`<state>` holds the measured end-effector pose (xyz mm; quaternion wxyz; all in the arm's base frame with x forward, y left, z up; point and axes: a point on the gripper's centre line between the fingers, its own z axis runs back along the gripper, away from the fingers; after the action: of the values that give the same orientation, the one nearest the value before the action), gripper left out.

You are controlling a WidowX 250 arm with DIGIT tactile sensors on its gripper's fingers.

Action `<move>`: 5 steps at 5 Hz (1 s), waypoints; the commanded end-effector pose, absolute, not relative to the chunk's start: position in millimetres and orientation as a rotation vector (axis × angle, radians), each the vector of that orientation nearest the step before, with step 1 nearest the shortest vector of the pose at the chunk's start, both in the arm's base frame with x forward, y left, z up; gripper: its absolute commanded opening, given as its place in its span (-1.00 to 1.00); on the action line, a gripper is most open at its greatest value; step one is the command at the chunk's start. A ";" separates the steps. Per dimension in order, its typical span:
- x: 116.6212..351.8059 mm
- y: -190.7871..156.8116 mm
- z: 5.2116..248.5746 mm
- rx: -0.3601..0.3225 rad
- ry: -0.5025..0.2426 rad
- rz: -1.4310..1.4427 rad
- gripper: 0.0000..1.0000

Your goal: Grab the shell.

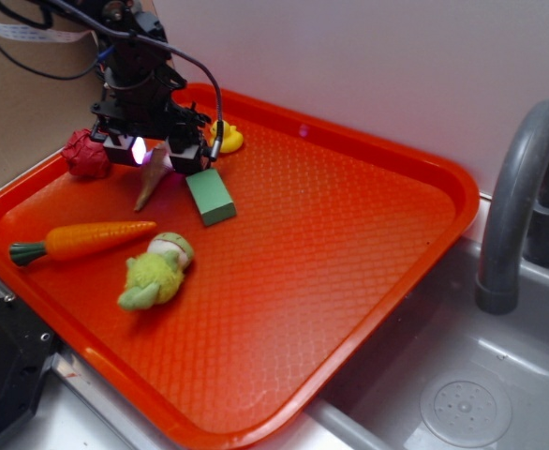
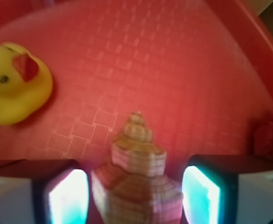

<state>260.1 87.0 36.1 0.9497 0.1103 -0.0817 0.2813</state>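
Note:
The shell (image 2: 136, 172) is tan and ridged. It is seen against the orange tray (image 2: 174, 70) with its spire pointing away from the wrist camera. In the exterior view only its long pointed tail (image 1: 149, 192) shows below the gripper (image 1: 157, 157). The gripper (image 2: 135, 198) is low over the tray, and its two glowing pads (image 2: 69, 196) are on either side of the shell's bulbous head. The right pad touches it and the left is a hair away. The jaws have not yet closed on the shell. I cannot tell whether the shell is lifted.
A yellow rubber duck (image 1: 228, 139) sits just behind the gripper, and a green block (image 1: 210, 197) just to its right. A red crumpled thing (image 1: 86, 155) lies to the left. An orange toy carrot (image 1: 87, 240) and a green plush (image 1: 157, 272) lie nearer the front. A sink and grey faucet (image 1: 523, 206) stand at right.

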 end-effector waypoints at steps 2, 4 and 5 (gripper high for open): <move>264.4 44.0 167.7 0.137 -0.198 0.340 -1.00; 251.1 -8.4 223.7 0.097 -0.133 0.093 -1.00; 246.9 -25.0 234.6 0.073 -0.170 0.030 -1.00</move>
<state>245.3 -28.5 210.1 0.9978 0.0442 -0.0430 0.0248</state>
